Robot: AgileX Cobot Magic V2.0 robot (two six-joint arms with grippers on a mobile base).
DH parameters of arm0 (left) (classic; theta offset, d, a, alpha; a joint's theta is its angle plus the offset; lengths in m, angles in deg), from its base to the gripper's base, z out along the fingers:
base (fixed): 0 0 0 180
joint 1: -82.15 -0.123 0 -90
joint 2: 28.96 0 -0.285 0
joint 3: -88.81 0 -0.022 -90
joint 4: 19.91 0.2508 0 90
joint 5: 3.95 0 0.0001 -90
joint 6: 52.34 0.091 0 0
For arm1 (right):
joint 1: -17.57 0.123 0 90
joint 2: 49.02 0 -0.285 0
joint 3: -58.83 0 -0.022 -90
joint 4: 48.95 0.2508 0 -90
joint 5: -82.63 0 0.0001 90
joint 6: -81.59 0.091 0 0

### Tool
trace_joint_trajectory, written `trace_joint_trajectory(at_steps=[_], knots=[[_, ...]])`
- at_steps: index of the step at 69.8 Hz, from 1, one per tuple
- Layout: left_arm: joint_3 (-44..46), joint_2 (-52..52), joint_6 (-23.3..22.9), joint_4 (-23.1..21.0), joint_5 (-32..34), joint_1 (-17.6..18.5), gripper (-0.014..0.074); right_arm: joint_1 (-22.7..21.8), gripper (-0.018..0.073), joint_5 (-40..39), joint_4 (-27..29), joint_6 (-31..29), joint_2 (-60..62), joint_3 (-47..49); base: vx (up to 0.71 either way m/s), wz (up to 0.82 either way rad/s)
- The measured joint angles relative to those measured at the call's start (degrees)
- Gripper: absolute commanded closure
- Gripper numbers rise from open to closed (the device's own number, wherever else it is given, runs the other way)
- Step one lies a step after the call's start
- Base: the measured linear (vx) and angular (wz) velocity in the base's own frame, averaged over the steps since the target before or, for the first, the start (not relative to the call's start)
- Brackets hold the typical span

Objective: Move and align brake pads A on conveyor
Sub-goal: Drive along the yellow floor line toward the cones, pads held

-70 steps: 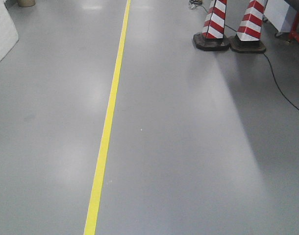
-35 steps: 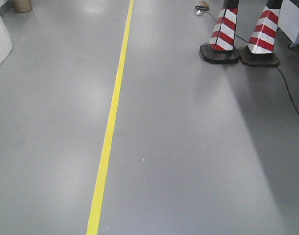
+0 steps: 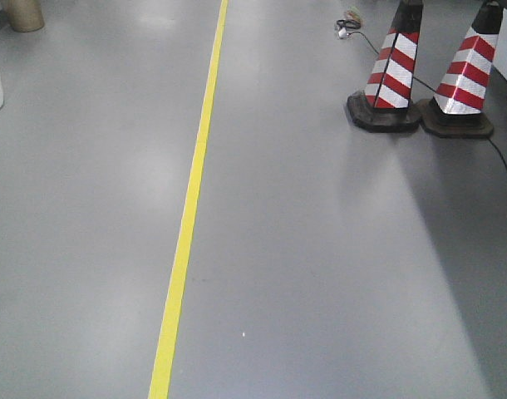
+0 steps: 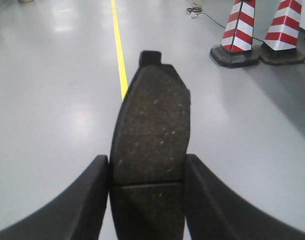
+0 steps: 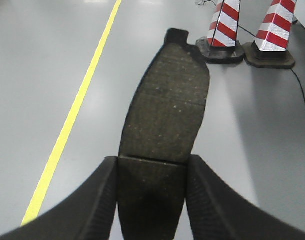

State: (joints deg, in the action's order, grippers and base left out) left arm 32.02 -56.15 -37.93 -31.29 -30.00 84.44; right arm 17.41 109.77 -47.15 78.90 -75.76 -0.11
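In the left wrist view my left gripper (image 4: 148, 172) is shut on a brake pad A (image 4: 151, 125), a dark curved oblong pad with a centre groove, held lengthwise above the grey floor. In the right wrist view my right gripper (image 5: 151, 172) is shut on another brake pad A (image 5: 167, 107), which points forward and slightly right. Both pads hang in the air between black fingers (image 4: 87, 200) and touch nothing else. The conveyor is out of view. Neither gripper shows in the front view.
A yellow floor line (image 3: 191, 199) runs away from me over the grey floor (image 3: 320, 249). Two red-and-white striped cones (image 3: 393, 71) (image 3: 465, 79) on black bases stand at the far right, with a black cable (image 3: 503, 162) beside them. A tan cylinder (image 3: 22, 12) stands far left.
The front view has shifted: the cones have slid right and down in the frame, and the white object at the left has nearly left the view. The base is moving over the floor.
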Motion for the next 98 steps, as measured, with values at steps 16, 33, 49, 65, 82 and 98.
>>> trace_joint_trajectory(at_steps=[16,33,49,65,82,98], knots=[[0.0,0.0,0.0,0.0,0.0,0.0,0.0492,0.0,0.0563,0.0,0.0,0.0,0.0,0.0,0.59,-0.05],[0.0,0.0,0.0,0.0,0.0,0.0,0.0492,0.0,0.0563,0.0,0.0,0.0,0.0,0.0,0.61,-0.05],[0.0,0.0,0.0,0.0,0.0,0.0,0.0492,0.0,0.0563,0.0,0.0,0.0,0.0,0.0,0.61,-0.05],[0.0,0.0,0.0,0.0,0.0,0.0,0.0492,0.0,0.0563,0.0,0.0,0.0,0.0,0.0,0.58,-0.04],[0.0,0.0,0.0,0.0,0.0,0.0,0.0492,0.0,0.0563,0.0,0.0,0.0,0.0,0.0,0.56,-0.04],[0.0,0.0,0.0,0.0,0.0,0.0,0.0492,0.0,0.0563,0.0,0.0,0.0,0.0,0.0,0.54,-0.04]])
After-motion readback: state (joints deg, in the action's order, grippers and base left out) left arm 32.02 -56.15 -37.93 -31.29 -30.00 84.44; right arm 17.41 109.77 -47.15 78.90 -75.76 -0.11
